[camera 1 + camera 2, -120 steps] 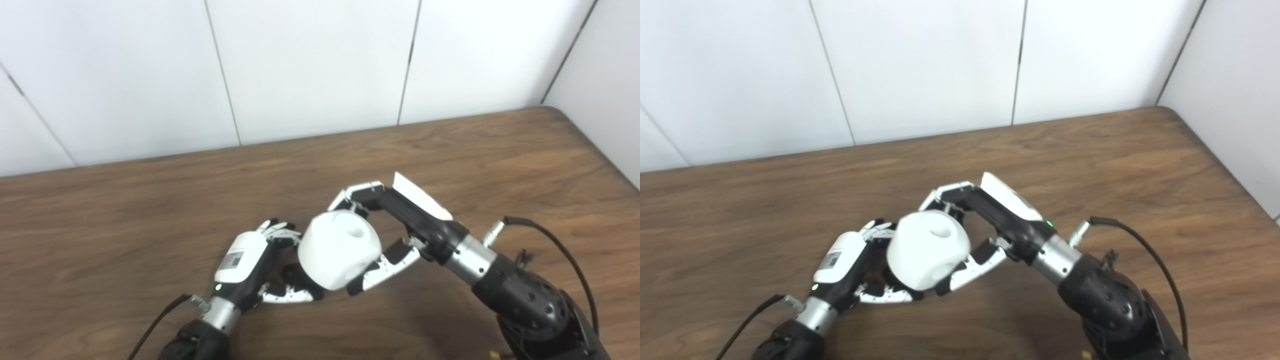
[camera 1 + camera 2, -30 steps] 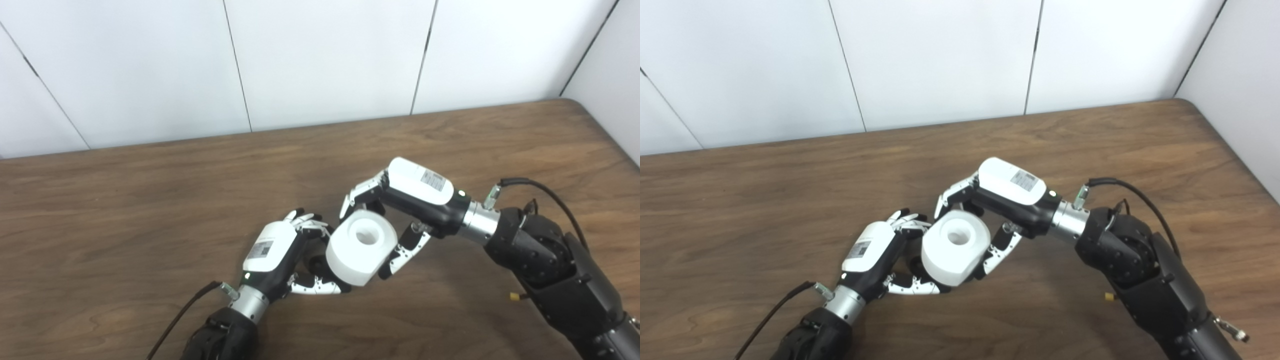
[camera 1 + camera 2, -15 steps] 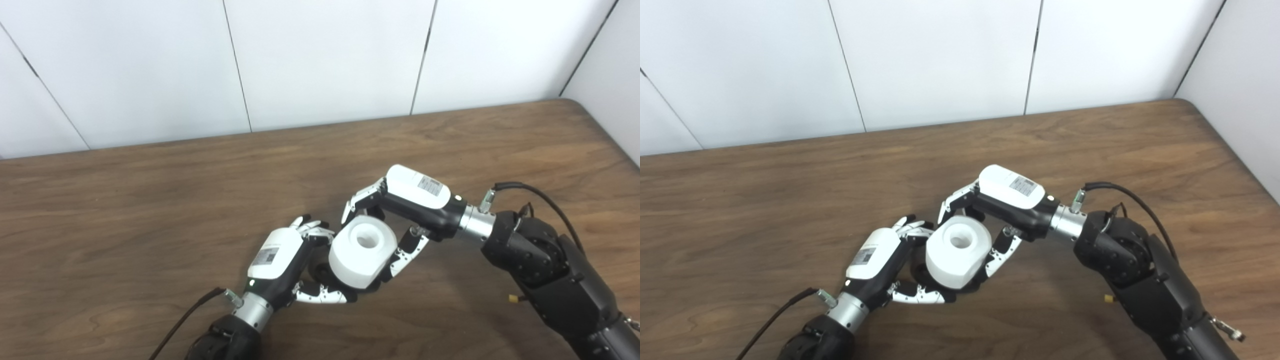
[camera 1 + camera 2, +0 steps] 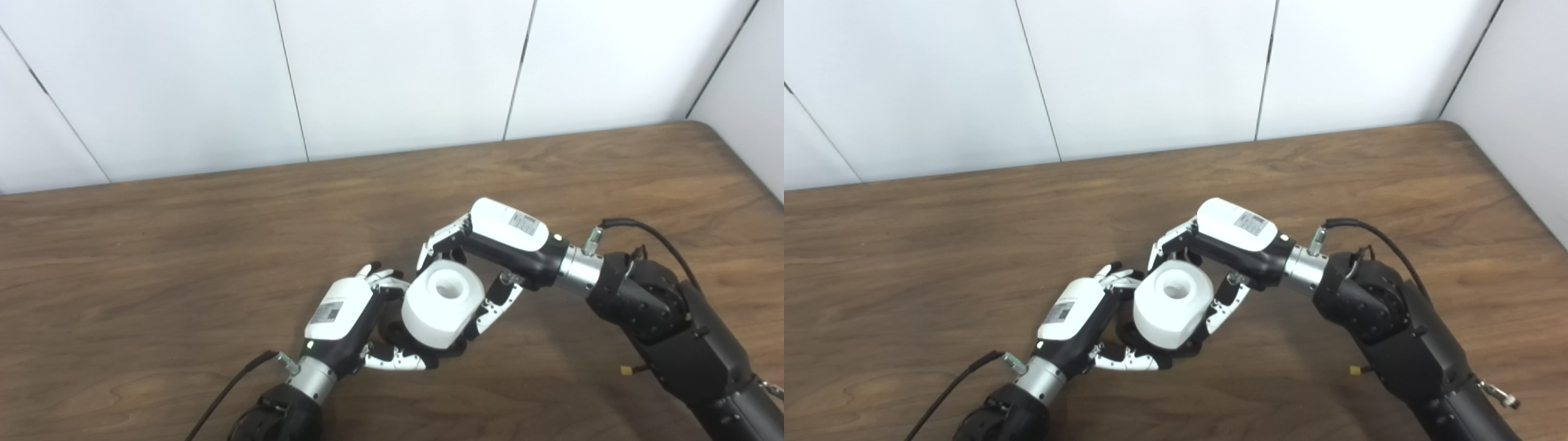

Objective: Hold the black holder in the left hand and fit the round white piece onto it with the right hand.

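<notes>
While the black holder (image 4: 392, 334) is mostly hidden, a dark bit of it can be made out inside the left hand (image 4: 349, 321), whose fingers (image 4: 395, 362) are curled around it just over the wooden table (image 4: 153, 257). The round white piece (image 4: 442, 303) is gripped by the right hand (image 4: 499, 245), fingers up top and thumb underneath, hole facing up. It's pressed right against the holder; whether it's actually seated can't really be told from here.
</notes>
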`<state>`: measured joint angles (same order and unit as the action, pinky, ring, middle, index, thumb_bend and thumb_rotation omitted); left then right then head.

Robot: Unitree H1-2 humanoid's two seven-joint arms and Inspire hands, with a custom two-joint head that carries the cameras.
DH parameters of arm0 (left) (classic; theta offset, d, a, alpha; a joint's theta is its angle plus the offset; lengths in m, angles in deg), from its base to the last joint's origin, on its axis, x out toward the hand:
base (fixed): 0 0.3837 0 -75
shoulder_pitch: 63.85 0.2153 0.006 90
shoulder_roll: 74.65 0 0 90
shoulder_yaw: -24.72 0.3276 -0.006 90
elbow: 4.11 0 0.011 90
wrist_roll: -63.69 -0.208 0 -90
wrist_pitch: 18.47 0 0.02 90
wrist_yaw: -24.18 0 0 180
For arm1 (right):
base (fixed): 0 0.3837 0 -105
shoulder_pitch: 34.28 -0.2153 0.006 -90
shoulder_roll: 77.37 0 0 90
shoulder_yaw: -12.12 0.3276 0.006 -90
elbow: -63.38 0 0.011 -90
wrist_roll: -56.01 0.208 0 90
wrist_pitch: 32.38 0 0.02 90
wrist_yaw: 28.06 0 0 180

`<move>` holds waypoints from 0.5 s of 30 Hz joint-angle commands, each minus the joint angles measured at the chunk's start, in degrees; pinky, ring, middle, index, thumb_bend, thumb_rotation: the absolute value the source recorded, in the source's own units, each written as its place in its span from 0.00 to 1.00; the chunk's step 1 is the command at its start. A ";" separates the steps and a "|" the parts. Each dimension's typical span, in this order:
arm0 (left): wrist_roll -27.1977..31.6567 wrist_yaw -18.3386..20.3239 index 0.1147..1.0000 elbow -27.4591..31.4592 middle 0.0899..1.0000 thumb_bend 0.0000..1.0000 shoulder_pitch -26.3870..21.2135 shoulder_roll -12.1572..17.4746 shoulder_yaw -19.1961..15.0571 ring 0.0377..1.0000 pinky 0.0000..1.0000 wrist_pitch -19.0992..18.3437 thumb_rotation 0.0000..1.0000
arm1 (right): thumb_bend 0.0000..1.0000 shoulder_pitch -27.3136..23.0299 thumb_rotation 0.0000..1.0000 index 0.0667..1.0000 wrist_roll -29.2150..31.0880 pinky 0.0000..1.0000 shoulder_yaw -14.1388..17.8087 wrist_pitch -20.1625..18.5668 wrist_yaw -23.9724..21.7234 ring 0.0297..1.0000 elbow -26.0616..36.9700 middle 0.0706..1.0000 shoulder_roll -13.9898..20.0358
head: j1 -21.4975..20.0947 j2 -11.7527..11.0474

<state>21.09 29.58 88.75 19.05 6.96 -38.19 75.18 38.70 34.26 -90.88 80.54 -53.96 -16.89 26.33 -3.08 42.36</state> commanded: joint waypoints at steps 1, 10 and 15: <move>0.00 -0.03 0.41 1.54 0.69 0.52 -1.00 -1.04 0.38 0.87 0.98 0.59 0.06 | 0.52 -1.26 0.00 0.45 0.46 0.32 0.29 1.65 1.05 0.41 1.04 0.45 0.29 | -0.04 0.07; 0.96 -0.43 0.41 0.93 0.69 0.52 -1.78 -0.73 -0.41 0.87 0.98 1.44 0.06 | 0.52 0.67 0.00 0.45 1.42 0.28 0.22 1.28 0.77 0.37 2.56 0.45 0.43 | 0.19 0.62; 1.24 -0.59 0.41 0.40 0.69 0.52 -2.01 -0.73 -0.77 0.86 0.99 1.41 0.06 | 0.52 1.53 0.00 0.45 1.07 0.29 0.01 0.57 0.38 0.38 3.77 0.46 0.58 | 0.30 0.78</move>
<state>21.73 29.56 88.56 18.88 6.93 -38.79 75.16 41.17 35.16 -91.03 80.50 -53.77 -14.70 26.36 -2.72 43.07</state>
